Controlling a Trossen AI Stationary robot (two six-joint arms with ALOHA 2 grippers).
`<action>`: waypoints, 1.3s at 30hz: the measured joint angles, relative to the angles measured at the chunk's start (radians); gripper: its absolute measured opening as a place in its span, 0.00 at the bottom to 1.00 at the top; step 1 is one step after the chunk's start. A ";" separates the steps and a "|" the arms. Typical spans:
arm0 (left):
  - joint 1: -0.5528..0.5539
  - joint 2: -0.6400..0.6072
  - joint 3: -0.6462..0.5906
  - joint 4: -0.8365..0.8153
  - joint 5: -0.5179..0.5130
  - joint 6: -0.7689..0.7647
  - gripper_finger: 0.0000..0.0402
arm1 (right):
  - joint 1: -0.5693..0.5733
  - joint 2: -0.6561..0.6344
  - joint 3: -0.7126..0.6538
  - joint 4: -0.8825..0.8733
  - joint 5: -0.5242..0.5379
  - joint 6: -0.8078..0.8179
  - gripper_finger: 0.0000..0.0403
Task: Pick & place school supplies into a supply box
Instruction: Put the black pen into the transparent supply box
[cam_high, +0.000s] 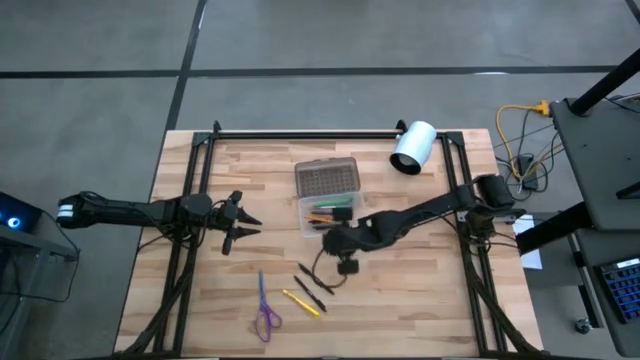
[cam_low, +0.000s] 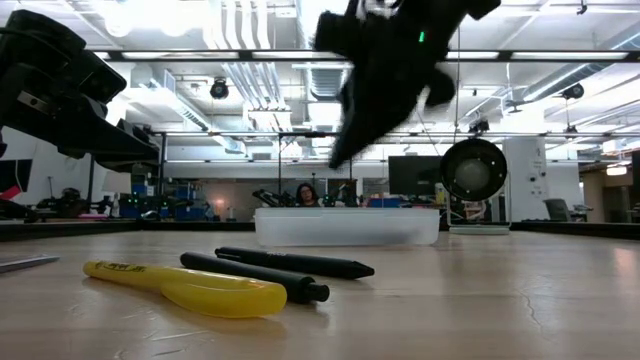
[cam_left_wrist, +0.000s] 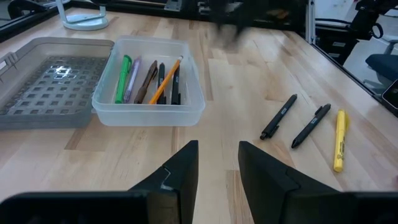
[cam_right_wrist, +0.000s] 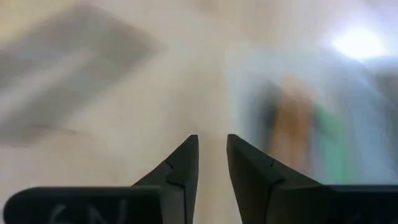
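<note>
While several pens already lie lengthwise in the clear supply box (cam_high: 327, 215), which sits mid-table with its grey textured lid (cam_high: 327, 178) folded open on the far side, four supplies are not yet packed. On the near part of the table (cam_high: 420, 300), two black pens (cam_high: 312, 285) lie side by side, a yellow highlighter (cam_high: 300, 302) just beside them, all three slanted diagonally across the boards. The purple-handled scissors (cam_high: 264, 312) rest further to the left, long axis running near-to-far, handles toward the near edge.

The right hand (cam_high: 336, 240) hangs just beside the box's near edge, fingers slightly apart and holding nothing, between the box and the loose pens. This looks like the gap between a drop-off and the next pick. The next move likely calls for turning the wrist so the fingers close across a black pen's slanted axis.

The left hand (cam_high: 243, 226) waits left of the box, fingers apart, empty. A white cylinder (cam_high: 412, 148) lies at the far right.
</note>
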 joint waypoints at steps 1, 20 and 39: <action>0.000 0.000 0.000 0.000 0.000 0.000 0.25 | 0.000 -0.018 -0.022 0.073 -0.118 -0.034 0.18; 0.000 0.000 0.000 0.000 0.000 0.000 0.25 | -0.030 -0.502 -0.626 0.779 -0.355 0.032 0.21; 0.000 0.000 0.000 0.000 -0.002 0.015 0.25 | -0.030 -0.830 -0.885 0.878 -0.343 0.020 0.19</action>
